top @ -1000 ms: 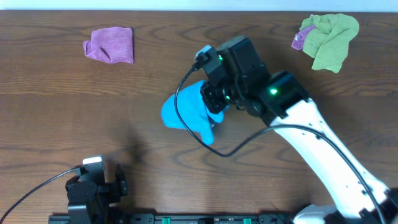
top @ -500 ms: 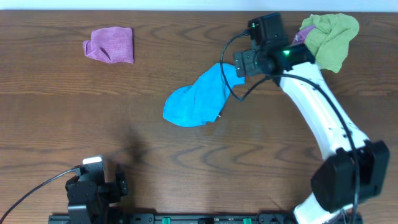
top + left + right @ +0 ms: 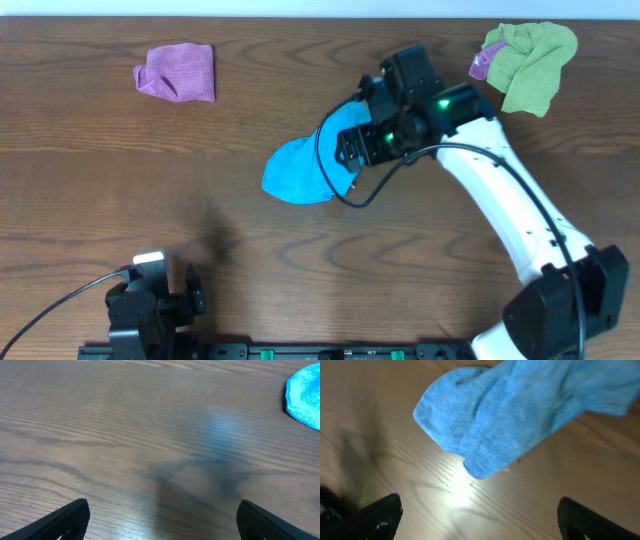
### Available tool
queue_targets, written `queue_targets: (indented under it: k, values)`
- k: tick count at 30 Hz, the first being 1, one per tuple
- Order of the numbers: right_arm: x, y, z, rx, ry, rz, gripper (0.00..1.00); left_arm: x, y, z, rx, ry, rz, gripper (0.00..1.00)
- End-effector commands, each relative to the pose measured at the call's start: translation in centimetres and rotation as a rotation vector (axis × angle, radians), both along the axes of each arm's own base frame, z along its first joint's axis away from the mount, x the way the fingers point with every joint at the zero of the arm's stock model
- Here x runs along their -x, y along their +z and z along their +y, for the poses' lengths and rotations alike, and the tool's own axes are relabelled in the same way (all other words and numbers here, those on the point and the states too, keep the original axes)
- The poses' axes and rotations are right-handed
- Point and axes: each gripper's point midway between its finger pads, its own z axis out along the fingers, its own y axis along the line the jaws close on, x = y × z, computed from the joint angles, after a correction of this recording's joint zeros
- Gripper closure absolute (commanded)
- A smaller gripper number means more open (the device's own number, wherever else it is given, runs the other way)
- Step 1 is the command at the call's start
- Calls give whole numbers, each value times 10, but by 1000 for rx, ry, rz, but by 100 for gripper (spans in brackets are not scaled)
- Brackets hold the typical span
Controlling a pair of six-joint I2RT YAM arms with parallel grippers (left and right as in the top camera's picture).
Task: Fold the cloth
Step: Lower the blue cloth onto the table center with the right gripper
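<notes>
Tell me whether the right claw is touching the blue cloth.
Apart. The right wrist view shows the right claw open, both fingers over bare wood, with a strip of table between them and the blue cloth.

The tabletop (image 3: 100,180) is carrying four cloths in total.

- Blue: one blue cloth (image 3: 297,175) is lying near the centre.
- Purple: two are showing. One large purple cloth (image 3: 177,72) is lying at the far left. One small purple cloth (image 3: 482,64) is touching the green one at the far right.
- Green: one green cloth (image 3: 530,62) is lying at the far right.

Two arms are occupying the scene, one left arm (image 3: 150,300) and one right arm (image 3: 510,220).

Two end effectors are appearing in the wrist views, the left end effector (image 3: 162,507) and the right end effector (image 3: 479,505). Each is presenting two fingers (image 3: 70,517), making four.
</notes>
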Motion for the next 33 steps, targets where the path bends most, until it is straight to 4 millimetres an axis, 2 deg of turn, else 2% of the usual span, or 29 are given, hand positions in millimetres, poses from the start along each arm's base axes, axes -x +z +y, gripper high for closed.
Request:
queue_targets:
  k: [1, 3, 6, 13, 24, 33]
  values:
    - [21, -34, 6, -19, -37, 124, 11, 1, 1, 3, -6, 19, -5, 5]
    - [27, -51, 6, -37, -66, 162, 24, 1, 1, 3, -6, 19, -5, 5]
    - [32, -67, 14, -94, -77, 184, 33, 1, 1, 3, -6, 19, -5, 5]
    - [34, -87, 15, -120, -138, 201, 33, 1, 1, 3, -6, 19, -5, 5]
    - [24, -102, 28, -146, -164, 174, 35, 1, 1, 3, -6, 20, -5, 5]
    - [24, -117, 25, -113, -174, 195, 34, 1, 1, 3, -6, 19, -5, 5]
